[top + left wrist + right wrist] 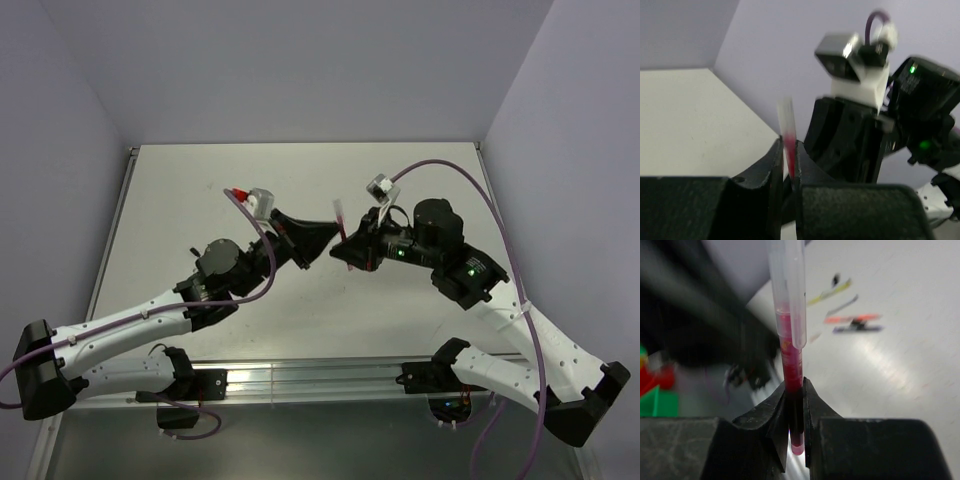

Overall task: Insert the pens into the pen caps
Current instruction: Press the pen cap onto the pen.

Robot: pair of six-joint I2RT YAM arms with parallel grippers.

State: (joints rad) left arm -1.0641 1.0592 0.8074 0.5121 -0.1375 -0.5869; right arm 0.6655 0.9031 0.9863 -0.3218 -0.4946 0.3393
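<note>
My right gripper (352, 250) (794, 385) is shut on a red pen (791, 365), held mid-air over the middle of the table (200, 180). A whitish-clear pen cap (787, 280) sits over the pen's far end. My left gripper (330, 243) (786, 145) faces it tip to tip, its jaws only a narrow slit apart. The red pen (789, 150) and its cap (786, 115) show blurred in that slit. In the right wrist view no left finger is around the pen. The pen sticks up between the grippers in the top view (341, 215).
In the right wrist view, loose pens lie on the table beyond: yellow (832, 291), pale grey (842, 305), orange (852, 318) and dark purple (859, 329). A small black stub (836, 279) lies by the yellow one. Both arms meet mid-table.
</note>
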